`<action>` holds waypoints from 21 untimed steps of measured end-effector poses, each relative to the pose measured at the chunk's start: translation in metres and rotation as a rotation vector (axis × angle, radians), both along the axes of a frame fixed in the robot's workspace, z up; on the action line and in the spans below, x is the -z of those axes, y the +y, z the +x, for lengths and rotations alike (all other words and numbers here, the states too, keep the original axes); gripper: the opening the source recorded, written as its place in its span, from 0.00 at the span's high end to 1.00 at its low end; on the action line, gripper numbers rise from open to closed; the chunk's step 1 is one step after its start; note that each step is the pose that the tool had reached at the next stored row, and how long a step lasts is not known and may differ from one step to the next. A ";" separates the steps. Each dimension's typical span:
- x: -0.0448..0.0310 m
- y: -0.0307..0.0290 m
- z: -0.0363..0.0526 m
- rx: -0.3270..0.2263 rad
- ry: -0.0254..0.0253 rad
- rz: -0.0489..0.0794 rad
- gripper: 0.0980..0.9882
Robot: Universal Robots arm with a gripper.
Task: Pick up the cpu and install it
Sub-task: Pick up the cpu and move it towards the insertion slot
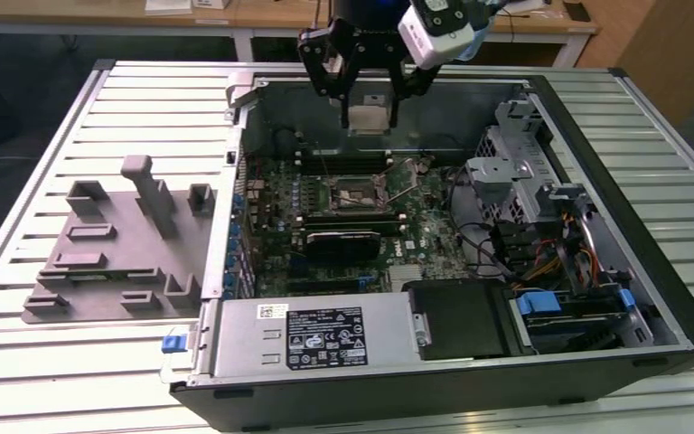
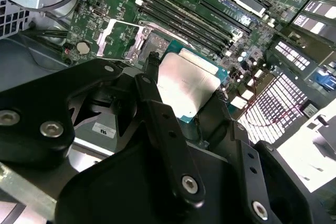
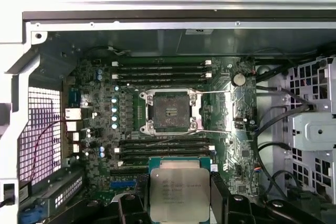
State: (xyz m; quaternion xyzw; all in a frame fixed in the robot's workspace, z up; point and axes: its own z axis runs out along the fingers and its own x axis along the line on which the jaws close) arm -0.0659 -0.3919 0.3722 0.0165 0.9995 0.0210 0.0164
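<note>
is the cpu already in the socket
No, in the first wrist view the cpu is clamped in the gripper, apart from the socket, which lies bare.

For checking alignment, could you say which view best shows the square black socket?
The first wrist view: the square black socket faces it squarely, uncovered. The exterior view sees it obliquely; in the second wrist view the silver square cpu partly covers it.

In the first wrist view, the picture's edge cuts off one side of the flat square silver-grey metal-topped cpu (image 3: 179, 192); my black fingers (image 3: 227, 211) cover parts of its two flanking rims.
</note>
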 end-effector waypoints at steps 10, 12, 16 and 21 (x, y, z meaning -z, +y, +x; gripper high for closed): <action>0.0180 0.0058 0.0001 0.000 0.0001 -0.001 0.50; 0.0214 0.0062 0.0000 0.000 0.0001 -0.001 0.50; 0.0282 0.0071 0.0000 0.000 0.0001 -0.001 0.50; 0.0367 0.0084 0.0000 0.000 0.0000 -0.001 0.50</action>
